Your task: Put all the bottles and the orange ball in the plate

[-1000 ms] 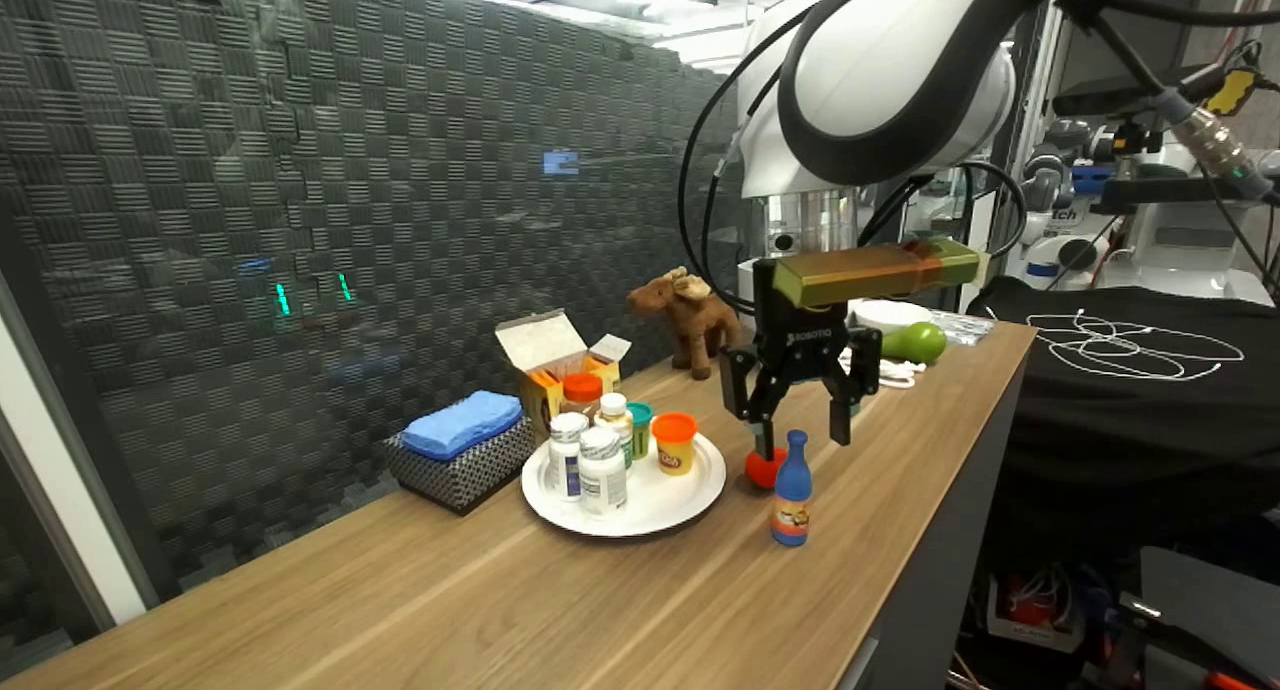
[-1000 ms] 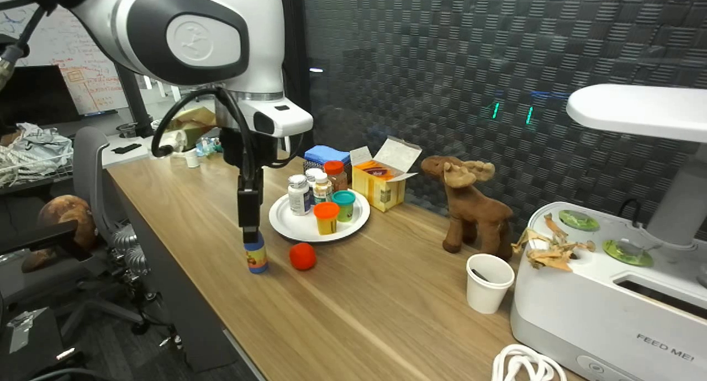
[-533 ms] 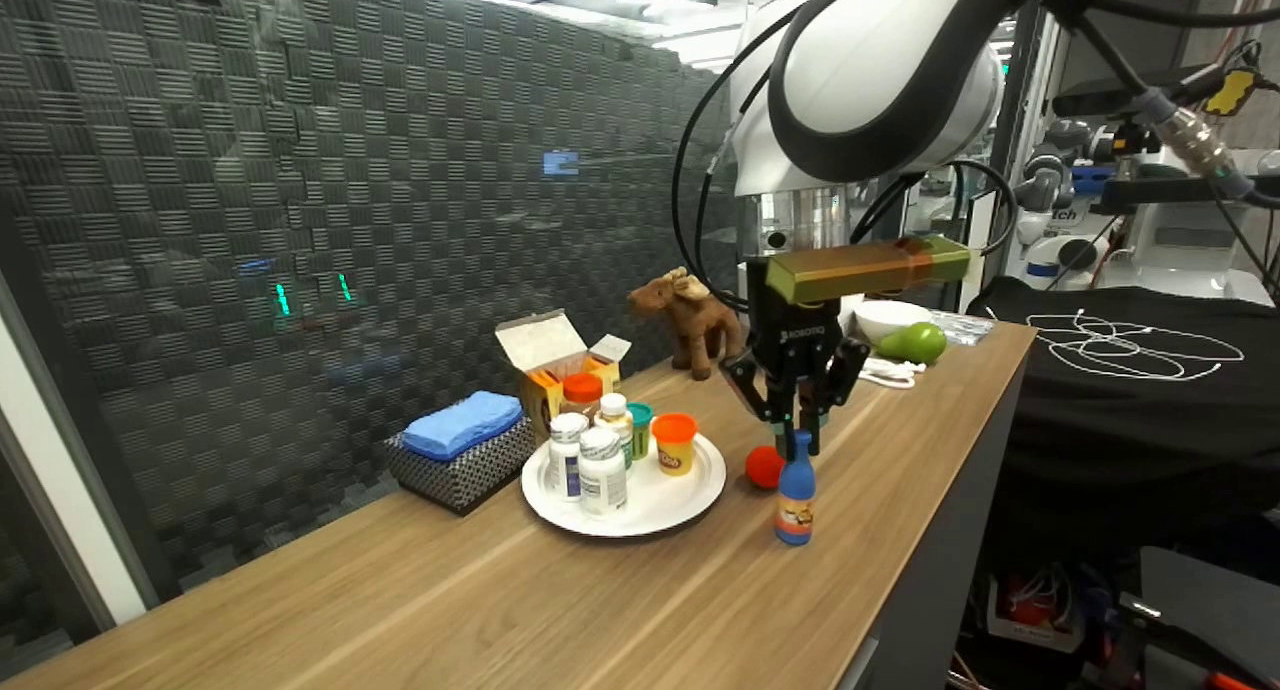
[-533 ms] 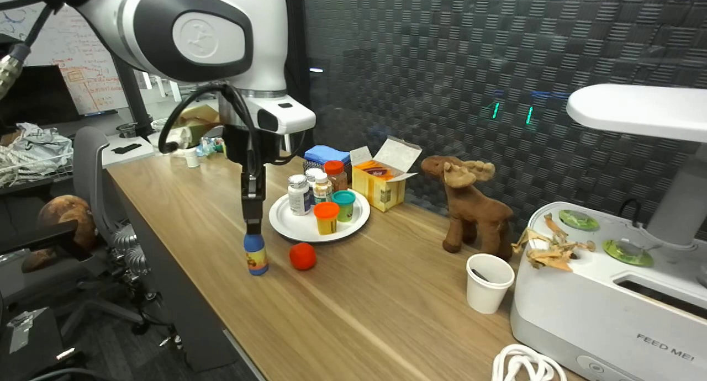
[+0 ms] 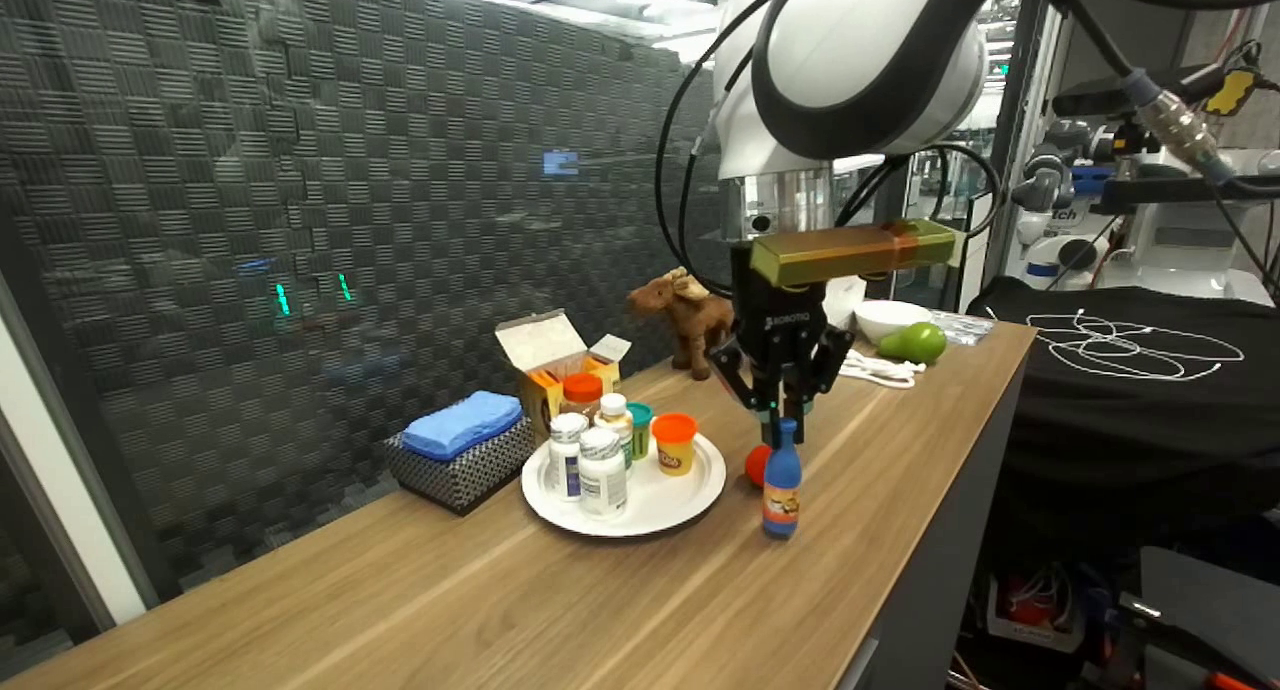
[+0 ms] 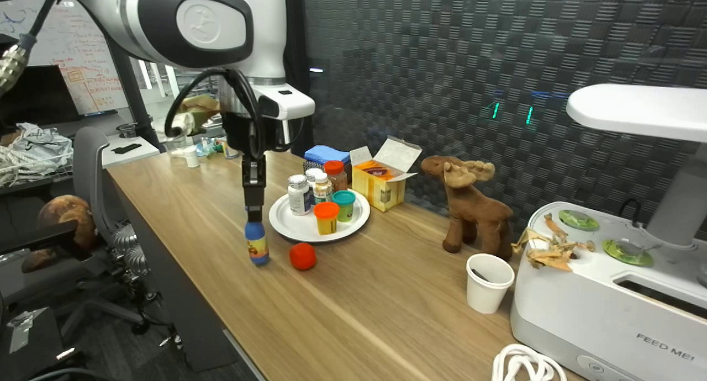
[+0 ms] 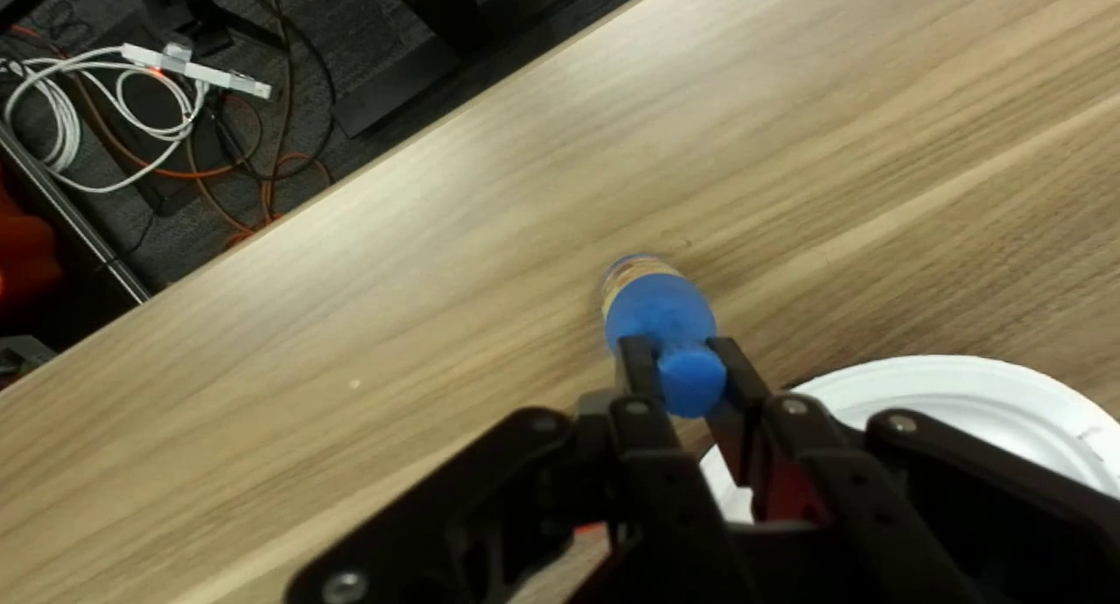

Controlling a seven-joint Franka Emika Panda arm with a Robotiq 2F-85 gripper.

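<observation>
Fingers [image 7: 744,385] pinch the slim neck of the blue bottle [image 5: 782,485], drawn almost together with only that neck in the gap. The bottle is close to upright; whether its base touches the desk [image 6: 359,303] is unclear. Just beside it on the desk sits the orange ball [image 6: 302,256], apart from the white plate [image 5: 665,500]. The plate, just past it, carries three white-capped bottles [image 6: 299,197], an orange-lidded tub [image 6: 326,221] and a teal-lidded tub [image 6: 344,207]. A red-capped bottle [image 6: 333,168] shows at its far rim, partly hidden in both exterior views. Farther off stand a yellow carton [image 6: 378,190] with raised flaps and a brown plush moose [image 6: 475,210].
</observation>
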